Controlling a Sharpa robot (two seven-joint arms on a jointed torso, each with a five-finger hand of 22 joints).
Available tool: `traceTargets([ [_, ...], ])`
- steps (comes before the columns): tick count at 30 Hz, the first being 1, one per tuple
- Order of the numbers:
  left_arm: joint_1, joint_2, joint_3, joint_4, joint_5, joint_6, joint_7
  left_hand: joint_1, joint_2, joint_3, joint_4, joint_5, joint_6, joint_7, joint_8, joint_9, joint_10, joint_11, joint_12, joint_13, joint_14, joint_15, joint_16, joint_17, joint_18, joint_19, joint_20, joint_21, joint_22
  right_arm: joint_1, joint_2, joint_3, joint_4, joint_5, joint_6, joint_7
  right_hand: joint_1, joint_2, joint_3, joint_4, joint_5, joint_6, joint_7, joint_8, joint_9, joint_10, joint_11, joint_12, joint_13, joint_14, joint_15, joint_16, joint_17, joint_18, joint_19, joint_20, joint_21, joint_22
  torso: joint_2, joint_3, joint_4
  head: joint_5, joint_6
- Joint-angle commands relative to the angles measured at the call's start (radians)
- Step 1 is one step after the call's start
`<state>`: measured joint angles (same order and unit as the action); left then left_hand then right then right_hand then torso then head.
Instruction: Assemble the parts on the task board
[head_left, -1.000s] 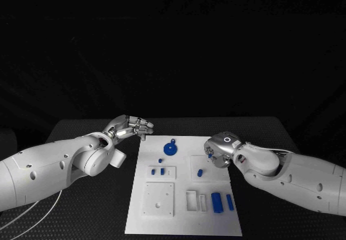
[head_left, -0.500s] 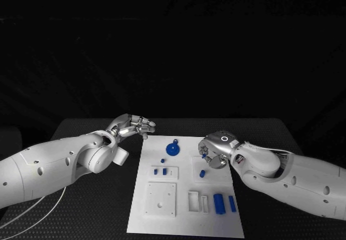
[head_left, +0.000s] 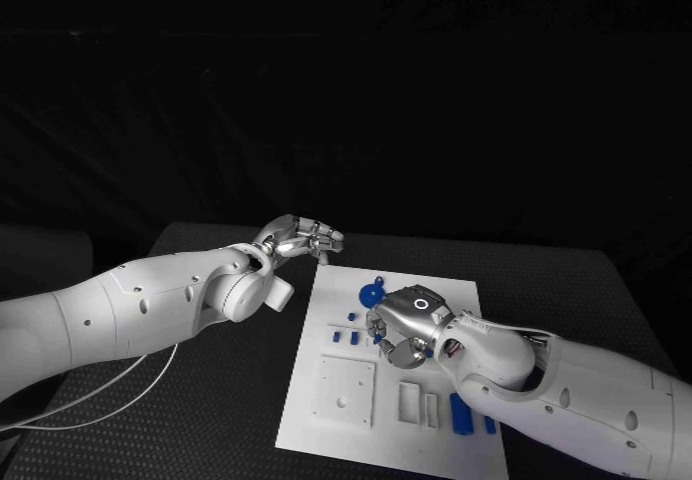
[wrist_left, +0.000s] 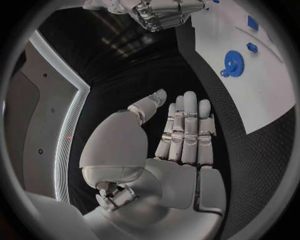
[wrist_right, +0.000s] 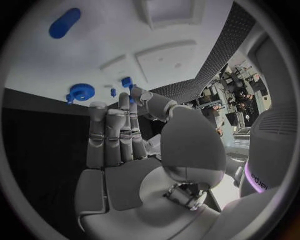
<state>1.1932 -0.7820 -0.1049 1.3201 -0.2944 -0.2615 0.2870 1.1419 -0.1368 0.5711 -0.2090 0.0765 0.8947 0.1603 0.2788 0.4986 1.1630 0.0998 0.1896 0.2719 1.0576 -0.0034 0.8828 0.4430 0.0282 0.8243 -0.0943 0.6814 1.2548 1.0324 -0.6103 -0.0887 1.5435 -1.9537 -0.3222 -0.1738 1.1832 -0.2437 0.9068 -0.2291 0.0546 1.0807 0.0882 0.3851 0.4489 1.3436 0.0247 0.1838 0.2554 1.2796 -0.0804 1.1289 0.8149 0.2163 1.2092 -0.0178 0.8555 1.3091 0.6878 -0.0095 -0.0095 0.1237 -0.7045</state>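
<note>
Nearest you, two blue bars (head_left: 469, 415) lie loose on the task board (head_left: 325, 430). Mid-board, your right hand (head_left: 404, 325) hovers, fingers curled in a pinch, holding a small blue part. Farther off, the blue gear (head_left: 372, 294) lies flat; your left hand (head_left: 300, 240), empty with fingers extended, waits beyond the board's far corner. Most assembly likely remains.

white task board (head_left: 332, 420), blue parts (head_left: 371, 294), black table (head_left: 188, 420)

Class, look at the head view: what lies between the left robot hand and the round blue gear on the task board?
Only bare surface in the head view: black table, then the white task board, between the left robot hand and the gear.
</note>
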Motion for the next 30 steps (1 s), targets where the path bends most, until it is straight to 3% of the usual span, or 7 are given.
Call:
traceTargets([
  [1, 0.002, 0.006, 0.001, -0.004, 0.027, -0.015, 0.012, -0.007, 0.004, -0.003, 0.002, 0.004, -0.008, 0.001, 0.007, 0.001, -0.007, 0.0, 0.006, -0.001, 0.009, -0.001, -0.004, 0.002, 0.008, 0.003, -0.007, -0.006, 0.0, -0.017, 0.01, -0.003, 0.0, -0.025, 0.007, 0.016, -0.008, 0.006, 0.004, -0.001, 0.005, 0.009, 0.001, 0.002, 0.001, 0.005, 0.001, -0.002, 0.0, 0.002, -0.004, -0.001, 0.001, 0.045, 0.006, -0.002, 0.007, 0.016, -0.003, -0.0013, 0.0025, 0.021, -0.011],
  [4, 0.002, 0.008, 0.001, -0.007, 0.027, -0.016, 0.013, -0.008, 0.004, -0.003, 0.002, 0.005, -0.008, 0.001, 0.007, 0.001, -0.007, 0.0, 0.007, -0.002, 0.009, -0.001, -0.005, 0.002, 0.008, 0.003, -0.007, -0.006, 0.0, -0.029, 0.018, -0.006, 0.002, -0.03, 0.009, 0.016, -0.009, 0.007, 0.004, -0.002, 0.005, 0.009, 0.001, 0.002, 0.001, 0.005, 0.002, -0.003, 0.0, 0.003, -0.004, -0.001, 0.001, 0.045, 0.006, -0.002, 0.007, 0.016, -0.002, -0.0025, 0.0005, 0.032, -0.018],
  [7, 0.002, 0.01, 0.001, -0.009, 0.027, -0.015, 0.012, -0.008, 0.004, -0.003, 0.002, 0.005, -0.008, 0.001, 0.007, 0.001, -0.007, 0.0, 0.007, -0.002, 0.008, -0.001, -0.005, 0.002, 0.008, 0.003, -0.007, -0.006, 0.0, -0.035, 0.024, -0.027, 0.002, -0.032, 0.013, 0.017, -0.009, 0.007, 0.004, -0.002, 0.006, 0.009, 0.001, 0.002, 0.001, 0.005, 0.002, -0.003, 0.0, 0.003, -0.004, -0.001, 0.001, 0.045, 0.006, -0.002, 0.007, 0.016, -0.001, -0.0019, 0.0004, 0.044, -0.027],
  [12, 0.002, 0.012, 0.001, -0.009, 0.027, -0.014, 0.012, -0.008, 0.004, -0.003, 0.003, 0.005, -0.008, 0.001, 0.007, 0.001, -0.007, 0.0, 0.007, -0.002, 0.008, -0.001, -0.006, 0.002, 0.007, 0.003, -0.007, -0.007, 0.0, -0.047, 0.034, -0.041, -0.001, -0.035, 0.016, 0.02, -0.01, 0.008, 0.004, -0.003, 0.006, 0.009, 0.001, 0.001, 0.0, 0.005, 0.002, -0.004, 0.0, 0.003, -0.004, -0.002, 0.001, 0.045, 0.006, -0.002, 0.007, 0.016, -0.001, -0.0011, 0.0003, 0.053, -0.036],
  [15, 0.002, 0.013, 0.001, -0.008, 0.027, -0.013, 0.012, -0.009, 0.004, -0.003, 0.003, 0.005, -0.008, 0.001, 0.007, 0.001, -0.007, 0.0, 0.008, -0.002, 0.008, -0.001, -0.006, 0.002, 0.007, 0.003, -0.007, -0.007, 0.0, -0.058, 0.041, -0.043, -0.005, -0.04, 0.017, 0.02, -0.011, 0.009, 0.004, -0.004, 0.007, 0.009, 0.001, 0.001, 0.0, 0.005, 0.002, -0.004, 0.001, 0.003, -0.004, -0.002, 0.001, 0.045, 0.006, -0.002, 0.007, 0.016, -0.001, -0.0007, 0.0001, 0.06, -0.04],
  [17, 0.002, 0.014, 0.001, -0.009, 0.027, -0.013, 0.012, -0.009, 0.004, -0.003, 0.003, 0.006, -0.008, 0.001, 0.007, 0.001, -0.007, 0.0, 0.008, -0.002, 0.008, -0.001, -0.006, 0.002, 0.007, 0.003, -0.007, -0.007, 0.0, -0.064, 0.044, -0.043, -0.008, -0.041, 0.017, 0.021, -0.011, 0.009, 0.004, -0.004, 0.007, 0.009, 0.001, 0.001, 0.0, 0.005, 0.002, -0.005, 0.001, 0.004, -0.004, -0.002, 0.001, 0.045, 0.006, -0.002, 0.007, 0.016, -0.003, -0.0013, 0.0088, 0.058, -0.046],
  [30, 0.002, 0.012, 0.001, -0.009, 0.027, -0.007, 0.011, -0.01, 0.004, -0.004, 0.004, 0.006, -0.008, 0.001, 0.007, 0.001, -0.008, 0.0, 0.009, -0.002, 0.008, -0.001, -0.008, 0.003, 0.007, 0.003, -0.007, -0.008, 0.0, -0.081, 0.058, -0.044, -0.029, -0.054, 0.019, 0.022, -0.012, 0.01, 0.004, -0.006, 0.008, 0.009, 0.001, 0.001, 0.0, 0.006, 0.002, -0.006, 0.001, 0.004, -0.004, -0.003, 0.001, 0.045, 0.007, -0.003, 0.008, 0.016, -0.003, -0.0013, 0.0081, 0.066, -0.055],
])
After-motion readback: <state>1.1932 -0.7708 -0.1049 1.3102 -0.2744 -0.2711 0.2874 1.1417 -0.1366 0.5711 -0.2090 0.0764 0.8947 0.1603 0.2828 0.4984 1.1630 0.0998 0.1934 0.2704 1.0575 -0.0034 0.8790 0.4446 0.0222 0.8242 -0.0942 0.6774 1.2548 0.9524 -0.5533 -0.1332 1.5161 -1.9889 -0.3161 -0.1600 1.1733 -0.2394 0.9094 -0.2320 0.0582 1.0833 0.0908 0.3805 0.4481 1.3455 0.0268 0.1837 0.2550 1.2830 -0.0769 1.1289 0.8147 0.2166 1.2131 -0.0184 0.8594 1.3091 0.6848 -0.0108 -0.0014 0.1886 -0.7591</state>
